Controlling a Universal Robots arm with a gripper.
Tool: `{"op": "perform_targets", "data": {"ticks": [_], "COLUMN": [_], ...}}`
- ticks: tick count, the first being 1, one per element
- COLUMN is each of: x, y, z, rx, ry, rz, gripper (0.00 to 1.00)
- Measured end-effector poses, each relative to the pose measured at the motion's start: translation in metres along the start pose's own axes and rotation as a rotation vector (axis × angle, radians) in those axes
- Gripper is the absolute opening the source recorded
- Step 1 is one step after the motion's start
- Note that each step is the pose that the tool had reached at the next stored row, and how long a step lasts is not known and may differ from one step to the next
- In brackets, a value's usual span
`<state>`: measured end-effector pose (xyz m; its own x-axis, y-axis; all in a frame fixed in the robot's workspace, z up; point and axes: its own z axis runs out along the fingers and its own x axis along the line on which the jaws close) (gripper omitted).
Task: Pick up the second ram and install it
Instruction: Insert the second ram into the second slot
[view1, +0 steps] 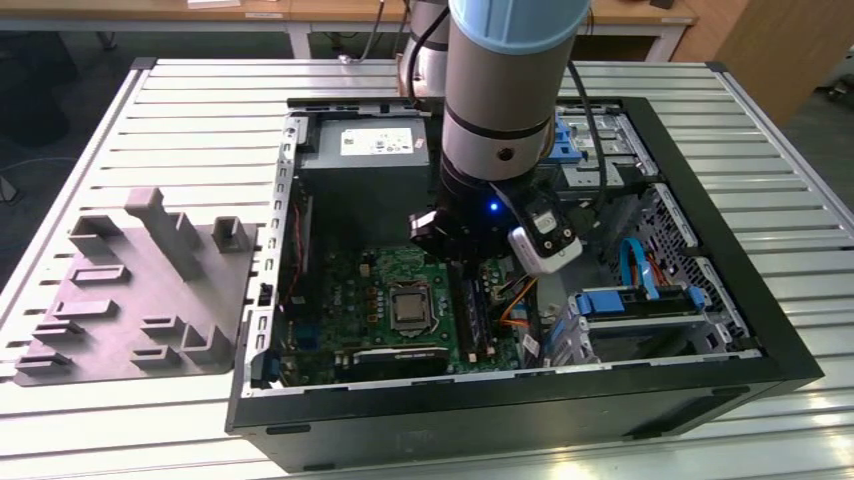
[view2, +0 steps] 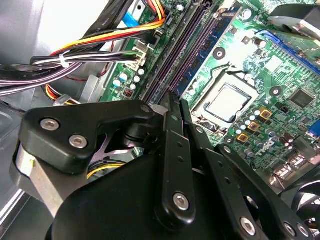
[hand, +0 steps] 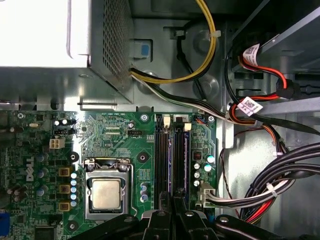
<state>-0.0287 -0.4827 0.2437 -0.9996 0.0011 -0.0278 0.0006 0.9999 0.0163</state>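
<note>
The second ram (view2: 202, 47) is a thin dark blue stick standing on edge in one of the long black motherboard slots (hand: 163, 150), beside the processor socket (hand: 106, 192). In the first wrist view it shows as a narrow blue strip (hand: 170, 150). My gripper (view2: 178, 100) is shut, its two black fingers (hand: 178, 200) pressed together. The tips are right at the near end of the stick; I cannot tell if they touch it. In the exterior view the gripper (view1: 461, 258) hangs low inside the open computer case, over the slots.
A silver power supply (view1: 363, 150) fills the case's back corner. Bundled cables (hand: 280, 185) run beside the slots. Blue drive brackets (view1: 638, 300) sit on the exterior view's right. A grey moulded tray (view1: 134, 290) lies on the slatted table to the exterior view's left.
</note>
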Motion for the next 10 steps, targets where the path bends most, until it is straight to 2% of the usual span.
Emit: {"op": "perform_targets", "data": {"ticks": [10], "x": [0.0000], "y": [0.0000], "z": [0.0015], "rx": [0.0000], "ry": [0.0000], "rz": [0.000], "gripper": [0.13]}}
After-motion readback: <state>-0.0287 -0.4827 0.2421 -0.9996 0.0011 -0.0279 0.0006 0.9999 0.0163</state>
